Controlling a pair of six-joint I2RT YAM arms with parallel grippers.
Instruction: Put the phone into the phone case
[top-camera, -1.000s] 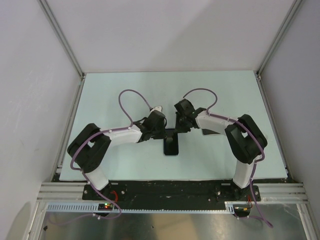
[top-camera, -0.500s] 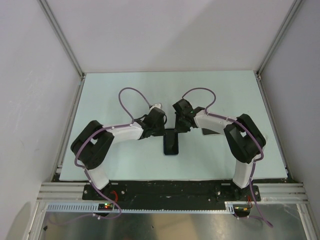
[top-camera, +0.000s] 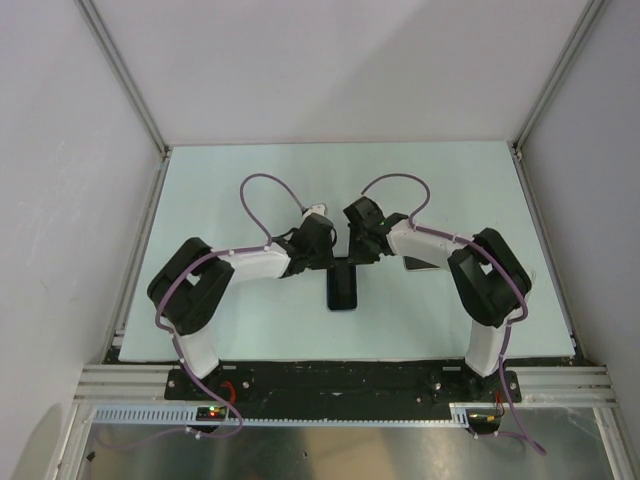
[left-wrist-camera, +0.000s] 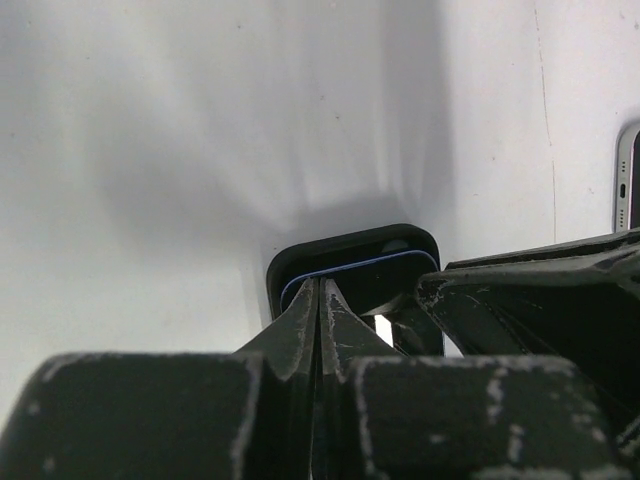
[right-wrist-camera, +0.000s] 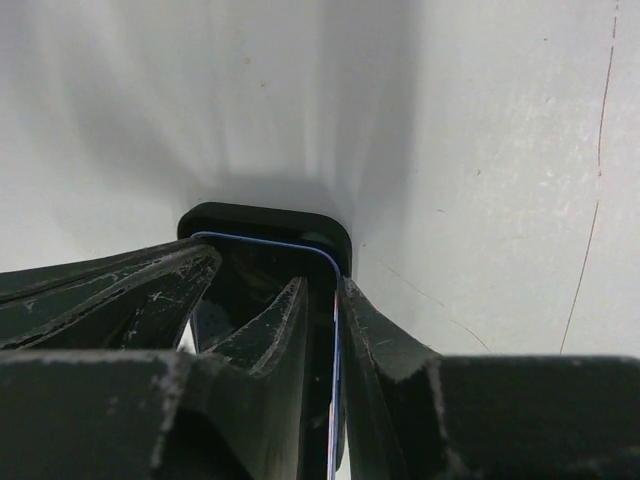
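A black phone case (top-camera: 342, 291) lies flat at the table's middle with a dark, blue-rimmed phone in it. In the left wrist view the case (left-wrist-camera: 300, 252) and the phone (left-wrist-camera: 372, 281) sit just past my left gripper (left-wrist-camera: 320, 285), which is shut with its tips on the phone's rim. My right gripper (right-wrist-camera: 335, 285) straddles the right edge of the phone (right-wrist-camera: 255, 268) and case (right-wrist-camera: 265, 218), jaws closed narrowly on it. From above, the left gripper (top-camera: 331, 262) and right gripper (top-camera: 356, 262) meet at the case's far end.
A black flat device (top-camera: 421, 264) lies under my right forearm; its silver edge shows in the left wrist view (left-wrist-camera: 627, 180). Purple cables loop above both wrists. Metal frame rails border the pale table (top-camera: 240, 180) on both sides.
My left arm's elbow has swung right and slightly up. My left gripper has shifted a little toward the far end of the case. The case has barely moved.
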